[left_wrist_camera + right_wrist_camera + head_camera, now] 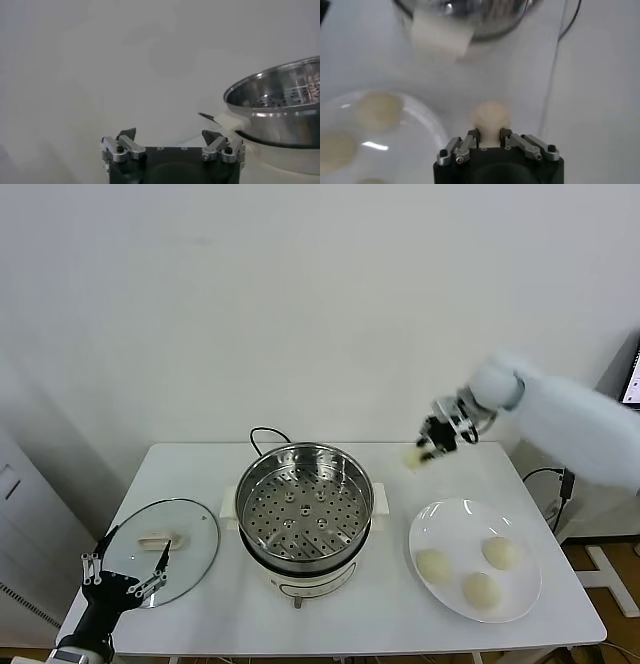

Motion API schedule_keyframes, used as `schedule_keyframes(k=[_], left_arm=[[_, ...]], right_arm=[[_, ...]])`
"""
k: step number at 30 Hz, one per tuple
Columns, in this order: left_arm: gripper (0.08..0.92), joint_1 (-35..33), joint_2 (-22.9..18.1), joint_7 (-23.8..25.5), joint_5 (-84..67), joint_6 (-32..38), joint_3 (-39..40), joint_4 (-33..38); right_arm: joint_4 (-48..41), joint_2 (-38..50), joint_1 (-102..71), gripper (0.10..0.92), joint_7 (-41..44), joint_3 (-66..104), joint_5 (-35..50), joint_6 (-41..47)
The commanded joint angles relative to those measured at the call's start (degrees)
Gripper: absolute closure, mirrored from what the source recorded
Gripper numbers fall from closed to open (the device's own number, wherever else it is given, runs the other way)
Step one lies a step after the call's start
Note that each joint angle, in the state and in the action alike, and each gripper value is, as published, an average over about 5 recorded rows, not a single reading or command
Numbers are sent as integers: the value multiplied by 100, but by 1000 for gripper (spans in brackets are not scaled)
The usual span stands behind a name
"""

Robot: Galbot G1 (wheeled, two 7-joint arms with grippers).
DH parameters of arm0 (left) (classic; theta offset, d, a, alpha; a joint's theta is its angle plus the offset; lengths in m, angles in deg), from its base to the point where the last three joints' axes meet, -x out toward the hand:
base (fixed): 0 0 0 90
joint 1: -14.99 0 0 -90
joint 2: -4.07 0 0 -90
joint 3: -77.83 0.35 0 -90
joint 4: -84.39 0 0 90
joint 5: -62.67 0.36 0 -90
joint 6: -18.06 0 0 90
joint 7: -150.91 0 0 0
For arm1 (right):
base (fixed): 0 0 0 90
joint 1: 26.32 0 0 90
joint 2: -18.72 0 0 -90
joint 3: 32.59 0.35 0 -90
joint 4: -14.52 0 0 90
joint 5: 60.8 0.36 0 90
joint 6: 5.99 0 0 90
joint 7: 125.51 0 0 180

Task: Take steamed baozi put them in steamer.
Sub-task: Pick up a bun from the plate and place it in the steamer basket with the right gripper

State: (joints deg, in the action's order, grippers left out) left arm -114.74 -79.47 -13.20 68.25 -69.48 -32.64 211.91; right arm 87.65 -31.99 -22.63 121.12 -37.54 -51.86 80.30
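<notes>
A white tabletop (200,624) stands against a plain white wall. At its centre sits the steamer (304,509), a shiny steel pot with a perforated tray inside, on a white base with a black cord (262,434) looping behind it. The tray holds nothing.

To the robot's right of the steamer lies a white plate (440,529) carrying three baozi (482,590), round and cream-white, grouped toward the plate's middle and near side. To the robot's left of the steamer, a round glass lid (195,544) with a white handle lies flat on the tabletop.

The right tool (437,446) is raised above the tabletop, behind the plate and to the right of the steamer. Its fingers are closed on a fourth baozi (491,117), which shows between the fingertips in the right wrist view and as a pale blur below the tool in the head view. From the wrist camera, the plate (427,117) with its buns lies below to one side, and the steamer (470,15) with its white side handle sits farther off.

The left tool (125,569) is held raised at the near left corner, over the near edge of the lid, fingers spread wide and holding nothing. Its wrist view shows the two fingertips (126,136) apart, with the steamer (280,100) off to one side.
</notes>
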Motion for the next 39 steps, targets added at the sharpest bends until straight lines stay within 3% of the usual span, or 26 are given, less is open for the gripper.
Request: schedule_keyframes(k=[1, 11, 20, 29, 34, 39], left_arm=[[177, -18, -26, 6, -13, 13, -4, 58], [177, -74, 64, -1, -170, 50, -166, 109], [177, -126, 58, 0, -196, 68, -173, 116], [177, -97, 88, 0, -188, 50, -181, 79], [177, -74, 89, 1, -168, 42, -152, 80], [177, -34, 135, -6, -175, 19, -161, 94]], right_arm=[[619, -1296, 958, 736, 38, -881, 34, -1079], [-254, -2153, -795, 717, -68, 124, -2204, -2687], [-817, -2442, -1513, 691, -230, 651, -3065, -3173], [-997, -2495, -1754, 648, -267, 834, -3354, -3346], [-956, -2455, -1634, 508, -260, 927, -3260, -3289], [-761, -2109, -872, 370, -112, 796, -1949, -2589]])
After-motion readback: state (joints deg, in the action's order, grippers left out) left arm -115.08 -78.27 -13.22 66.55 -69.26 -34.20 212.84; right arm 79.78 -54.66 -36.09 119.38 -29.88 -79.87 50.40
